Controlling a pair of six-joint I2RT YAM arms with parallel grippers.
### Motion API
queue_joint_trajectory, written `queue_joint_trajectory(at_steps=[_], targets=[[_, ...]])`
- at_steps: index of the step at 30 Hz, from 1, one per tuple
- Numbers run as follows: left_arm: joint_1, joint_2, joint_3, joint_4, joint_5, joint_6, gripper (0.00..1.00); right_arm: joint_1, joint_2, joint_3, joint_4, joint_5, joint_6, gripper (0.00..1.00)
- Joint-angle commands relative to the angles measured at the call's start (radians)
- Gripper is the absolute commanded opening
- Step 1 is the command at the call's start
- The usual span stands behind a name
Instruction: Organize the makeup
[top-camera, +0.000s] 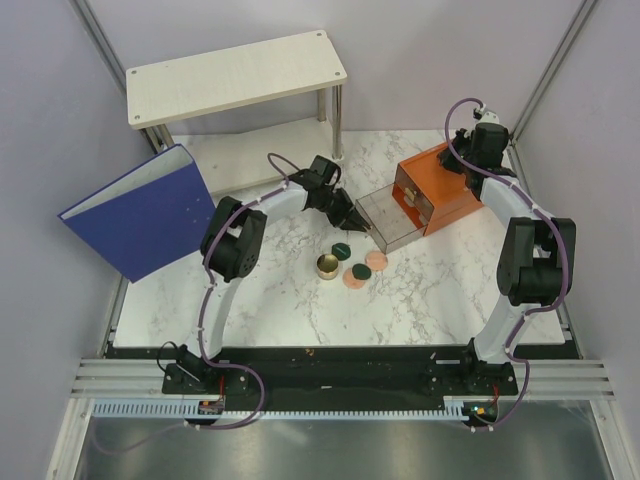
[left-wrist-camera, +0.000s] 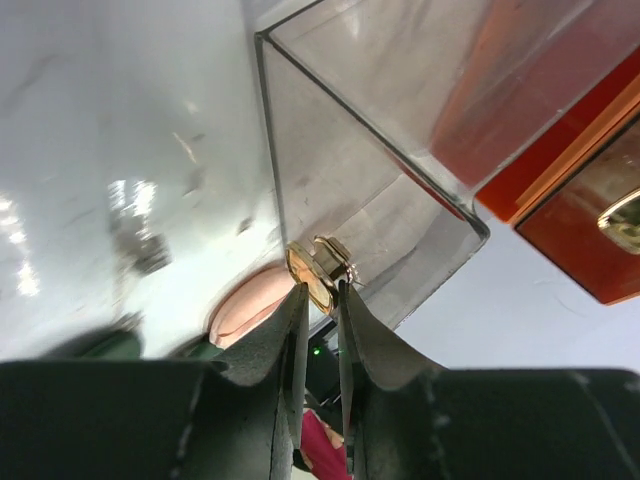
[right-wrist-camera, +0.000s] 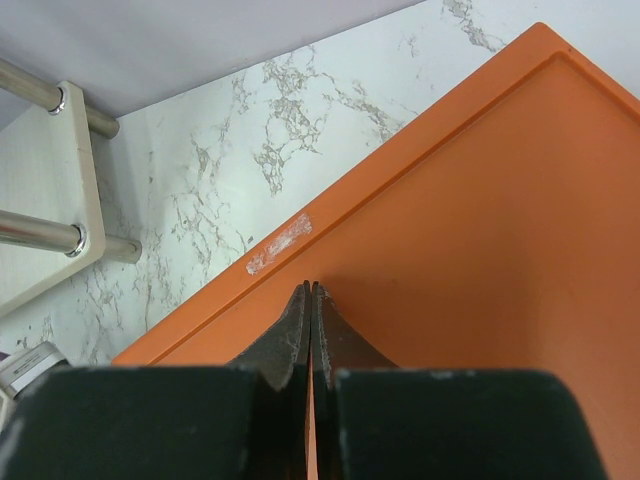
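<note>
A round gold jar (top-camera: 327, 267), two dark green discs (top-camera: 341, 249) (top-camera: 357, 270) and two peach-pink discs (top-camera: 376, 260) (top-camera: 352, 280) lie together on the marble table. My left gripper (top-camera: 358, 224) (left-wrist-camera: 320, 290) is shut on the small gold knob (left-wrist-camera: 318, 270) of a clear drawer (top-camera: 392, 222) pulled out of the orange box (top-camera: 440, 195). A peach disc (left-wrist-camera: 245, 308) shows below it. My right gripper (right-wrist-camera: 311, 288) (top-camera: 462, 158) is shut and empty, tips on the orange box's top (right-wrist-camera: 480, 230). The beige and clear bottles are not in view.
A big blue binder (top-camera: 140, 212) stands open-angled at the left. A white shelf on metal legs (top-camera: 235, 75) stands at the back. The box's lower drawer has a gold handle (left-wrist-camera: 625, 210). A pale capped object (right-wrist-camera: 25, 368) shows partly at the right wrist view's corner.
</note>
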Motion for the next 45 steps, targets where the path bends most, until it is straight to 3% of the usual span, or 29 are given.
queue_joint_trajectory(at_steps=[1, 4, 11, 18, 22, 27, 32, 37, 45], targets=[[0.037, -0.087, -0.121, -0.103, -0.082, 0.118, 0.24, 0.006, 0.138, -0.111, -0.4, 0.013, -0.029, 0.0], [0.042, -0.102, -0.128, -0.102, -0.08, 0.161, 0.26, 0.006, 0.135, -0.114, -0.398, 0.016, -0.03, 0.0], [0.019, -0.09, 0.041, -0.097, -0.075, 0.305, 0.5, 0.006, 0.136, -0.122, -0.395, 0.014, -0.029, 0.0], [0.017, -0.203, 0.096, -0.066, -0.06, 0.532, 0.56, 0.006, 0.125, -0.119, -0.397, 0.019, -0.038, 0.0], [0.014, -0.243, 0.147, -0.264, -0.14, 0.677, 0.58, 0.007, 0.13, -0.118, -0.398, 0.017, -0.039, 0.0], [-0.013, -0.286, 0.138, -0.46, -0.368, 0.851, 0.59, 0.007, 0.133, -0.118, -0.397, 0.013, -0.039, 0.0], [-0.072, -0.296, 0.113, -0.605, -0.505, 0.893, 0.63, 0.007, 0.139, -0.118, -0.402, 0.01, -0.045, 0.0], [-0.112, -0.293, 0.05, -0.637, -0.555, 0.899, 0.71, 0.007, 0.139, -0.117, -0.403, 0.004, -0.048, 0.0], [-0.156, -0.3, -0.052, -0.639, -0.566, 0.91, 0.75, 0.006, 0.138, -0.122, -0.402, -0.001, -0.052, 0.0]])
